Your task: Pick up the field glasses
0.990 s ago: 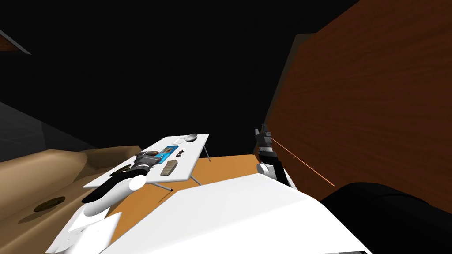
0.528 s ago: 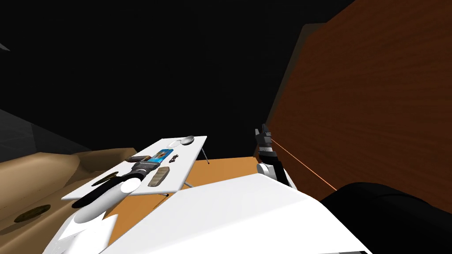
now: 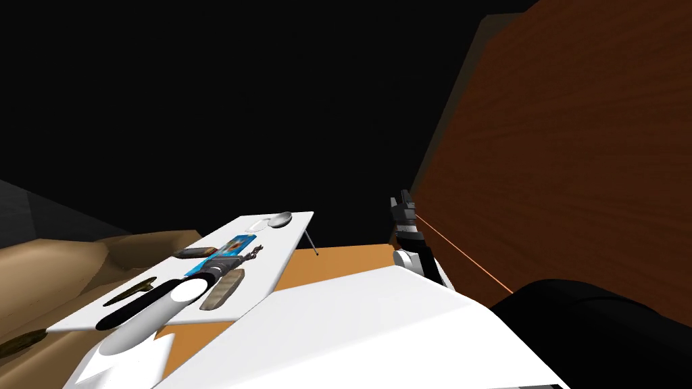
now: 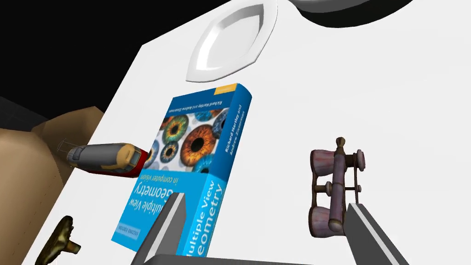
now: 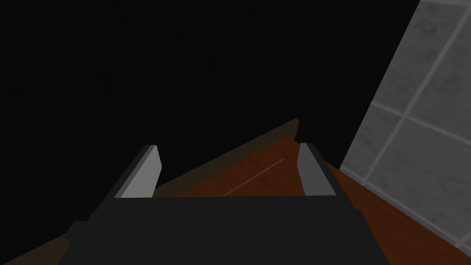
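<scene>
Small field glasses (image 4: pixel 335 188): two purplish-brown barrels joined by a thin bridge, lying flat on the white desk (image 4: pixel 404 115), near the blue book (image 4: pixel 198 156) with a bare gap between. Left pincer (image 4: pixel 264 207) spread wide above the desk, gripping nothing, one finger over the book's near end, the other just beside the glasses' near barrel. Right pincer (image 5: pixel 227 158) likewise apart and empty, off by the brown wooden wall (image 3: pixel 574 148). Since a second ago: drawn closer to the desk, left hand carried across over the book toward the glasses.
</scene>
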